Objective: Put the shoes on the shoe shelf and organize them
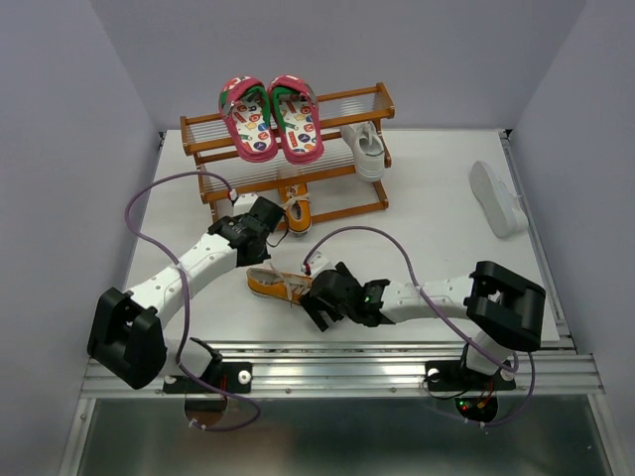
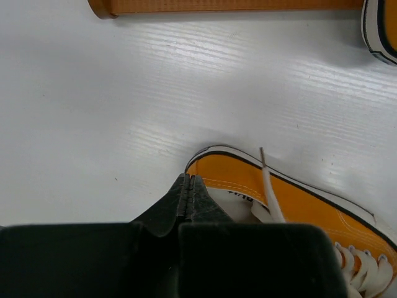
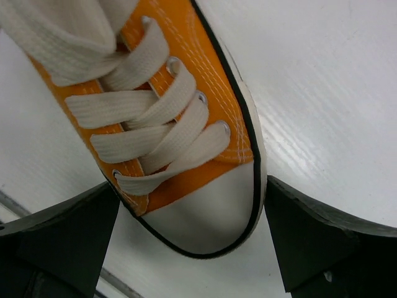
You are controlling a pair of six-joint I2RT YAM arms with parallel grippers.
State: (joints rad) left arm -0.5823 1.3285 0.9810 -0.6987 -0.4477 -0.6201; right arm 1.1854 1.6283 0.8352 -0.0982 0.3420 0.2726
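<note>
Orange canvas with white laces: the loose orange sneaker (image 1: pixel 270 285) lies on the table (image 1: pixel 437 198) close to its near edge, left of centre and well short of the shoe shelf (image 1: pixel 198 129) at the far edge. The right gripper (image 3: pixel 192 214) has its jaws spread wide, one on either side of the rubber toe cap, gripping nothing yet.

The toe tapers, so a pinch there would likely squirt the shoe forward. It looks better to slide further on towards the laced midfoot, centre the shoe between the jaws, then close squarely on the sole walls.

The left gripper (image 2: pixel 188 186) is clenched on nothing, its tips at the heel. Whether they touch it is hard to judge, but they could serve as a backstop.

The right arm lies low and folded along the near edge, reaching leftward. The left arm stretches diagonally from the near left corner, with its wrist bent down.
</note>
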